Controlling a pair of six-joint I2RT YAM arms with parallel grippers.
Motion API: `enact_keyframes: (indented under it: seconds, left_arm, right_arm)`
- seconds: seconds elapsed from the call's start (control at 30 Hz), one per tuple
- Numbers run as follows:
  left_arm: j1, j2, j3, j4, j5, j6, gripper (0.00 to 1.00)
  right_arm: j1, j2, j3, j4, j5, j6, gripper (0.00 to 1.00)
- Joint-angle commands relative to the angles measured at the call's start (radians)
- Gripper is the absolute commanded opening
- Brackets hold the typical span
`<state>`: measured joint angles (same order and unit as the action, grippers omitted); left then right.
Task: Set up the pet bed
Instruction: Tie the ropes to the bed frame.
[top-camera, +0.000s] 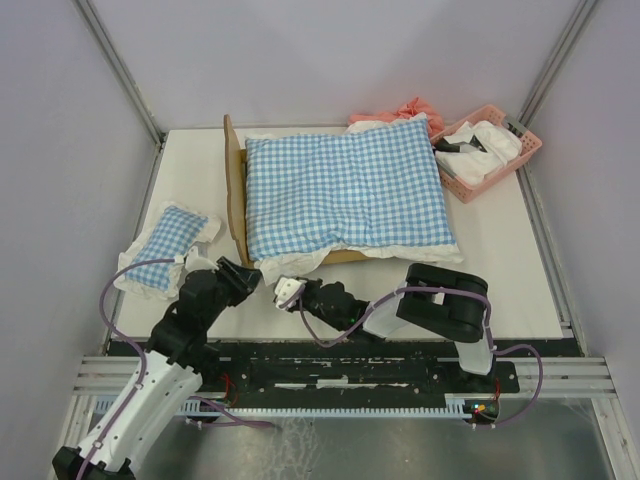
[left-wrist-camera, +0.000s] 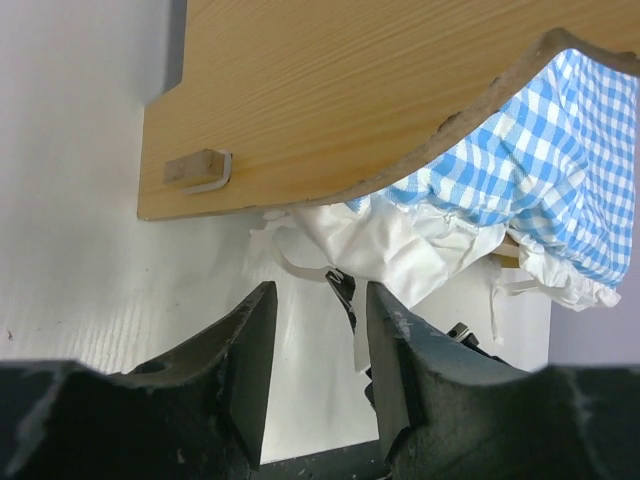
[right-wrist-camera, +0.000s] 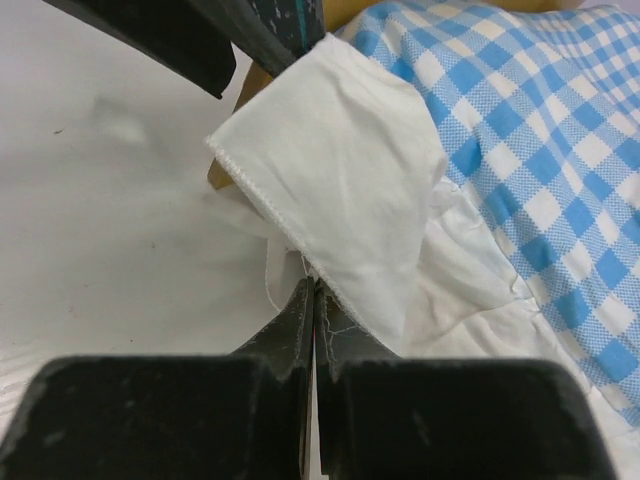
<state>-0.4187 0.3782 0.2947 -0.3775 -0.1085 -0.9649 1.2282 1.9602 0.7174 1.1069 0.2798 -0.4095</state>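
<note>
Right fingers (right-wrist-camera: 296, 322) pinch cushion frill (right-wrist-camera: 340, 180); left fingers (left-wrist-camera: 245, 345) parted.

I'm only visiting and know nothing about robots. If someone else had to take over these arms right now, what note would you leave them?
The left gripper is open and empty, near the headboard.
The right gripper is shut on the white frill at the checked cushion's near-left corner.
The pet bed stands mid-table with the cushion lying on it. The small pillow lies on the table to its left, and the pink basket is at the far right.
Done: the cushion is on the bed.
Left: probably straighten that corner, then add the pillow.
</note>
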Motion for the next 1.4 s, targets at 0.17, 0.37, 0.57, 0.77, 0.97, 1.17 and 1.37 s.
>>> enact_keyframes:
  seconds: [0.17, 0.37, 0.57, 0.77, 0.97, 1.17, 1.37]
  left_arm:
    - [-0.005, -0.044, 0.066, -0.097, -0.041, 0.014, 0.44]
    - [-0.004, -0.046, 0.033, -0.009, 0.062, 0.038, 0.34]
    - [-0.004, 0.000, -0.046, 0.127, 0.195, -0.064, 0.36]
    - [-0.004, 0.052, -0.035, 0.137, 0.146, -0.100, 0.44]
    - [-0.004, 0.112, -0.016, 0.090, 0.132, -0.140, 0.43]
    - [-0.004, 0.040, -0.031, -0.004, 0.035, -0.129, 0.37]
    - [-0.004, 0.027, -0.077, 0.006, 0.012, -0.123, 0.35]
  right_arm:
    - [-0.017, -0.049, 0.007, 0.048, -0.015, 0.017, 0.02]
    - [-0.025, -0.061, -0.012, 0.070, -0.060, 0.010, 0.02]
    - [-0.027, -0.065, -0.024, 0.061, -0.170, -0.007, 0.02]
    - [-0.027, -0.069, -0.030, 0.044, -0.189, -0.032, 0.02]
    - [-0.027, -0.069, -0.012, 0.026, -0.137, -0.043, 0.02]
    - [-0.027, -0.083, 0.032, 0.028, -0.017, -0.022, 0.02]
    - [-0.027, -0.117, 0.068, 0.012, 0.001, 0.010, 0.02]
